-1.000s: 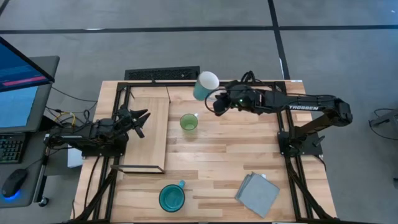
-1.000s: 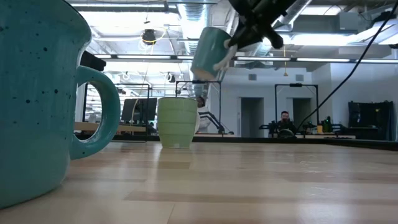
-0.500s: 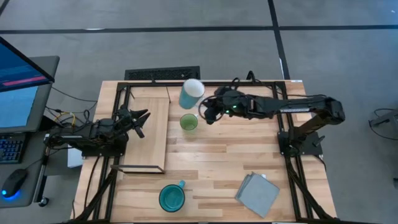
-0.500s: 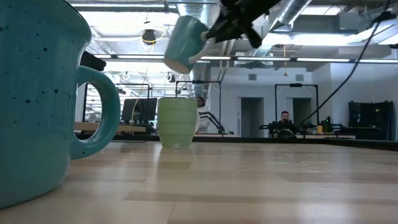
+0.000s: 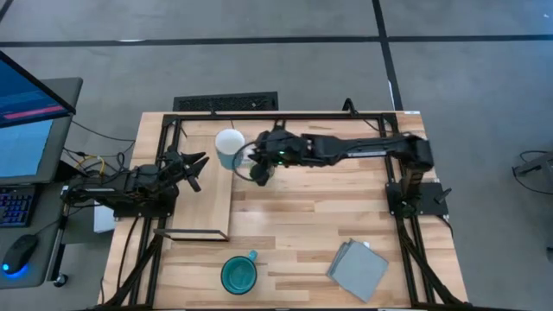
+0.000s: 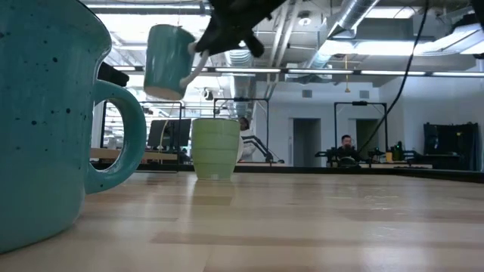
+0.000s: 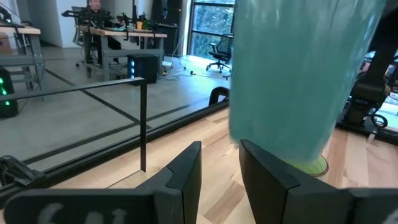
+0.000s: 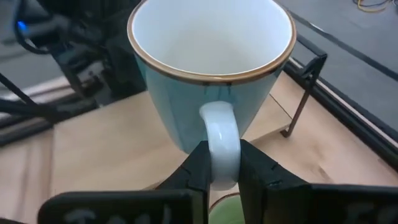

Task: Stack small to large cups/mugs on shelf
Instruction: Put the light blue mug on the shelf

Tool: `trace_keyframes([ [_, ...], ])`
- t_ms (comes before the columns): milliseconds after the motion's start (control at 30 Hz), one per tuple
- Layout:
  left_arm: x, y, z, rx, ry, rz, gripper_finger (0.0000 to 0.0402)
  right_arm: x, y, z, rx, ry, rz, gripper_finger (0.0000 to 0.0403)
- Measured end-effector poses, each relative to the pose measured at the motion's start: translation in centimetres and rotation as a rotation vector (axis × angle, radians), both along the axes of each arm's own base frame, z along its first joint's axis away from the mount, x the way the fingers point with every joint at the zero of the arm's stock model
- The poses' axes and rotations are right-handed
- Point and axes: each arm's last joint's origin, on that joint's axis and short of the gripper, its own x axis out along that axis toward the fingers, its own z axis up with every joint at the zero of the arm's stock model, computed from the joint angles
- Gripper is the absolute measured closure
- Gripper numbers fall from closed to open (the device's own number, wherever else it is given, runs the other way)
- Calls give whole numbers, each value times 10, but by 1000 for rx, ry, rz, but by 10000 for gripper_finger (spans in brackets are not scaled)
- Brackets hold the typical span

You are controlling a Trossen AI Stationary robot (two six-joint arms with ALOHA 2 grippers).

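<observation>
Item one: my right gripper (image 8: 222,163) is pinching the handle of the white-lined pale-teal mug (image 5: 229,147), holding it in the air over the shelf (image 5: 210,186) edge, the small green mug (image 6: 215,148) standing on the table below, I think. Item two: my left gripper (image 5: 195,168) is waiting above the shelf, fingers slightly parted, gripping nothing. Item three: the speckled teal mug (image 5: 238,275) is sitting near the table's front edge.

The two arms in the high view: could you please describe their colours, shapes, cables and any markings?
Both arms are black and built of slim jointed segments. The right arm carries a small green light near its wrist and loose black cables looping along it. The left arm also trails black cables. Each gripper has two flat, dark, wedge-shaped fingers. No lettering is readable now.
</observation>
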Motion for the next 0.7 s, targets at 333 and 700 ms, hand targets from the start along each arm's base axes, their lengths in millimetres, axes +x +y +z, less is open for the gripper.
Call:
trace_keyframes([
  [333, 2, -3, 0, -17, -6, -137, 303, 31, -15, -4, -48, 71, 5, 340],
  [700, 6, -13, -2, -114, -27, -498, 303, 35, -33, -6, -48, 66, -31, 340],
])
